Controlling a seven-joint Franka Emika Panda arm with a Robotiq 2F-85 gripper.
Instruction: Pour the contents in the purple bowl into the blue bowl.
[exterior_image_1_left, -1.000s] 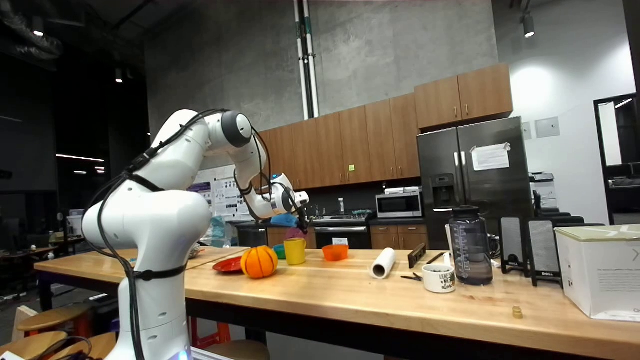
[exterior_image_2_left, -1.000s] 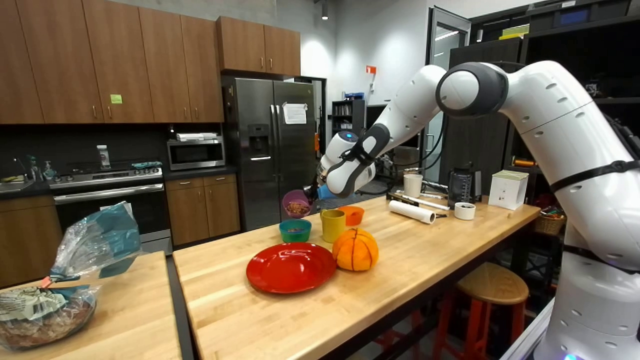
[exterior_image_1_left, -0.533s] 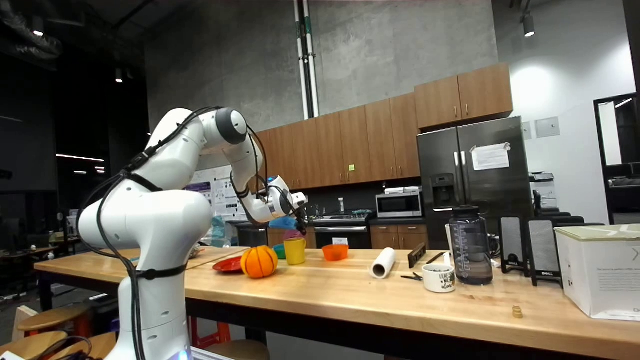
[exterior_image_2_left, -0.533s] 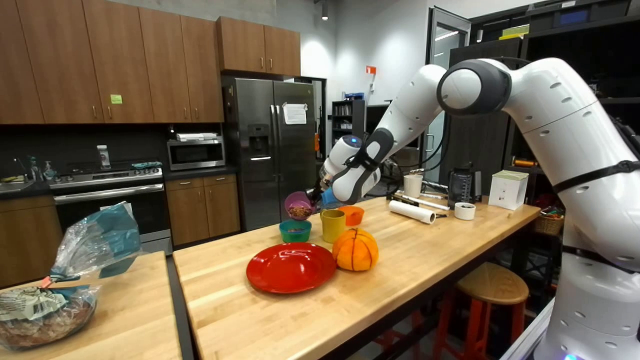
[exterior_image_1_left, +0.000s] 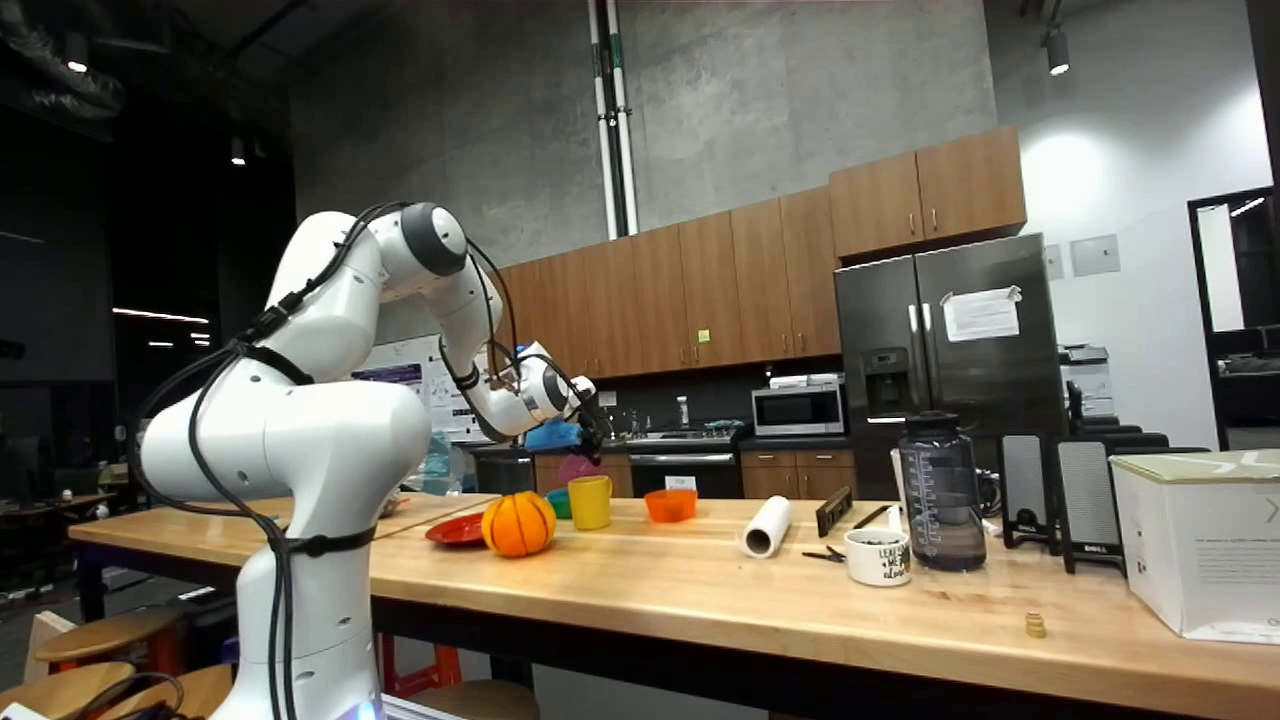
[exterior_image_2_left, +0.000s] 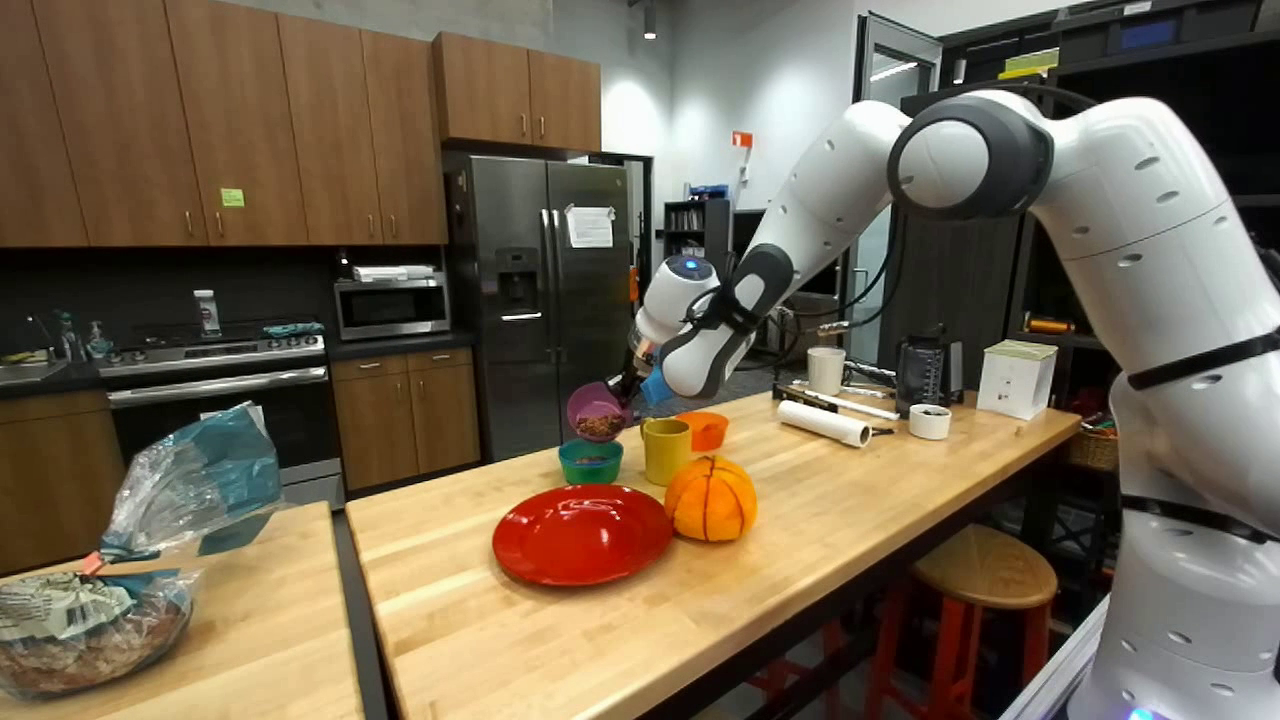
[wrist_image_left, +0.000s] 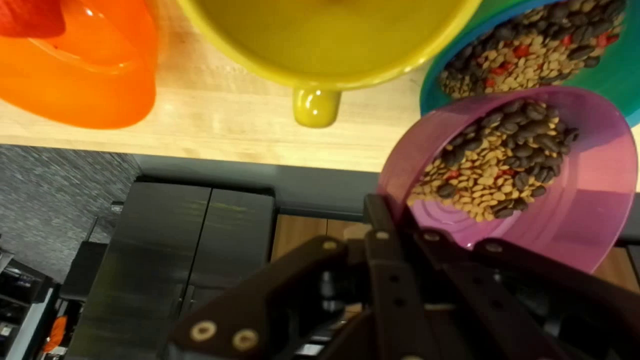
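Your claw (wrist_image_left: 395, 215) pinches the purple bowl (wrist_image_left: 585, 210); tip slowly over the blue bowl (exterior_image_2_left: 590, 472), inside the table's edge (wrist_image_left: 250, 156).

Brown cabinets (exterior_image_1_left: 657, 290) against grey wall (exterior_image_1_left: 800, 100)

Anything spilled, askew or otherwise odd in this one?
No spill or damage visible. The purple bowl is askew, tilted in the gripper near the blue bowl, but that suits pouring. The white roll lying on its side looks slightly untidy.

White arm (exterior_image_1_left: 345, 430), black cables (exterior_image_1_left: 268, 322), dark hand (wrist_image_left: 392, 212), brassy screws (wrist_image_left: 203, 330)
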